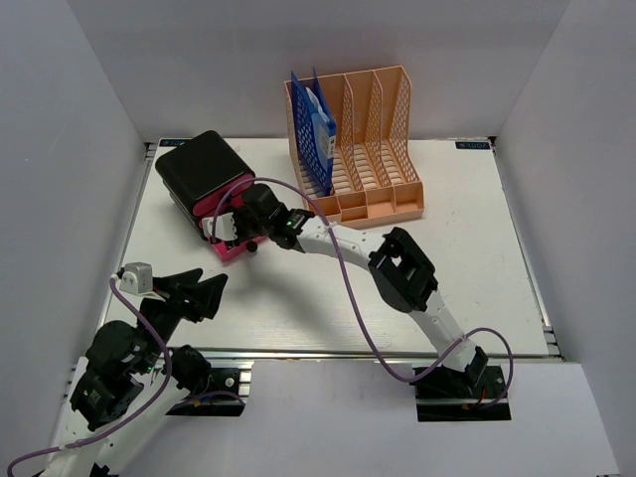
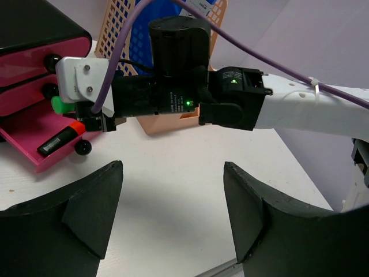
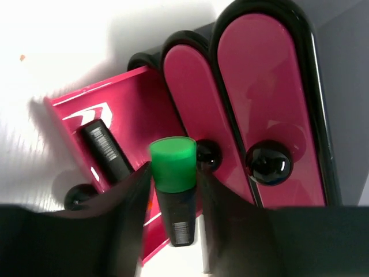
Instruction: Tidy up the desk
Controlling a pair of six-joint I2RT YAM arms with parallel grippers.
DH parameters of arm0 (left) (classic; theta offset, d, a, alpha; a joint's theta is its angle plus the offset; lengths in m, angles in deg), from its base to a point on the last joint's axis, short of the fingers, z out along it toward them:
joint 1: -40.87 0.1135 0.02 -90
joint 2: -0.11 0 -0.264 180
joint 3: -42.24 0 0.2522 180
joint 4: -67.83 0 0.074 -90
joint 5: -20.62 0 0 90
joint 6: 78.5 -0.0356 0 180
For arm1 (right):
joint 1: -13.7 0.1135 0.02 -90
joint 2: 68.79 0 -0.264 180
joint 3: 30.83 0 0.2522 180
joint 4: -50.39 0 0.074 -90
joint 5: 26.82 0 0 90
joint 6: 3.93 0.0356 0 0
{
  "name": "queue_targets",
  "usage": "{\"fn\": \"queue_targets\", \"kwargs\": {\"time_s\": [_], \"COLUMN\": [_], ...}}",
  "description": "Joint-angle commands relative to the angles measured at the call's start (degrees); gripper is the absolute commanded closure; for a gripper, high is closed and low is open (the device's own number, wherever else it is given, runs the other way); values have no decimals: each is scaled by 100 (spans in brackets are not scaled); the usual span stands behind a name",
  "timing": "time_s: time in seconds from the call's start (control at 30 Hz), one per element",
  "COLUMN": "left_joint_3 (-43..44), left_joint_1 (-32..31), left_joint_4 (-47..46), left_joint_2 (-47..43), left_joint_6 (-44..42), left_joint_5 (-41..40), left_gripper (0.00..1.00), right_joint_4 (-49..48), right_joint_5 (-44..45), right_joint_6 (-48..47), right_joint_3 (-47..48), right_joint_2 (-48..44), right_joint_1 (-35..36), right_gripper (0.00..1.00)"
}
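Observation:
The white desk [image 1: 477, 268] holds a black drawer unit with pink fronts [image 1: 199, 171] at the back left. Its bottom pink drawer [image 1: 232, 249] is pulled open, and a black marker with an orange cap [image 2: 57, 140] lies in it. My right gripper [image 1: 223, 228] is shut on a black highlighter with a green cap [image 3: 173, 190] and holds it just above the open drawer [image 3: 121, 115], beside the other marker [image 3: 106, 151]. My left gripper [image 1: 204, 290] is open and empty, high over the desk near the front left; in its wrist view the fingers [image 2: 253, 213] frame bare tabletop.
A peach mesh file rack [image 1: 373, 139] stands at the back centre with blue folders [image 1: 313, 124] in its left slot. The right arm [image 1: 397, 268] stretches diagonally across the middle of the desk. A metal rail [image 1: 378, 353] runs along the front edge. White walls enclose the sides.

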Motion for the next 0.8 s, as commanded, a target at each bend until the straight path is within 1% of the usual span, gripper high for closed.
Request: {"fn": "queue_targets", "kwargs": {"time_s": [0.0,0.03,0.07,0.17,0.2,0.27,0.3,0.33,0.37,0.4,0.43,0.47,0.5,0.53,0.57,0.6,0.63,0.67,0.7,0.73,0.77], "left_joint_3": [-16,-8,-7,-7,-7,-8,-16,-25,-42,-51,-77,-86,-87,-69,-34,1,45,124,168,264,465], "left_joint_1": [38,38,38,38,38,38,38,38,38,38,38,38,38,38,38,38,38,38,38,38,38], "left_joint_4": [2,2,2,11,2,11,2,2,-32,-59,-85,-112,-138,-156,-173,-182,-182,-208,-226,-191,-182], "left_joint_2": [-10,-10,8,25,34,52,78,104,139,192,366,490,657,1119,1420,1745,2505,2913,3335,4235,4679], "left_joint_6": [-40,-32,-40,-31,-40,-40,-32,-40,-40,-66,-75,-110,-137,-163,-198,-225,-260,-295,-347,-487,-549], "left_joint_5": [-9,-9,-9,-18,-9,-9,-9,9,35,61,131,193,272,351,534,658,851,966,1071,1124,1116], "left_gripper": [20,20,20,20,20,22,26,30,36,45,65,73,79,93,98,100,100,100,100,100,100], "right_joint_4": [-595,-604,-604,-605,-578,-438,-307,-227,-200,61,455,711,975,1334,1416,1539,1723,2108,2268,2418,2628], "right_joint_5": [187,187,170,82,56,12,12,20,134,169,231,223,179,-82,-224,-408,-654,-674,-665,-552,-533], "right_joint_6": [34,87,113,263,307,491,561,666,955,1131,1359,1962,2238,2441,2556,2635,2636,2627,2627,2671,2715], "right_joint_3": [138,138,103,33,33,50,68,77,77,85,94,94,60,-306,-623,-948,-1378,-1548,-1688,-1960,-2119], "right_joint_2": [-13,-39,-91,-294,-329,-487,-548,-714,-829,-935,-1223,-1382,-1558,-2073,-2374,-2690,-3224,-3447,-3858,-4071,-4256], "right_joint_1": [60,69,60,60,52,34,25,16,-1,-36,-89,-193,-342,-440,-528,-859,-984,-1099,-1474,-1600,-1862], "right_gripper": [51,43,38,38,40,46,50,61,89,100,100,100,100,100,100,100,100,100,100,100,100]}}
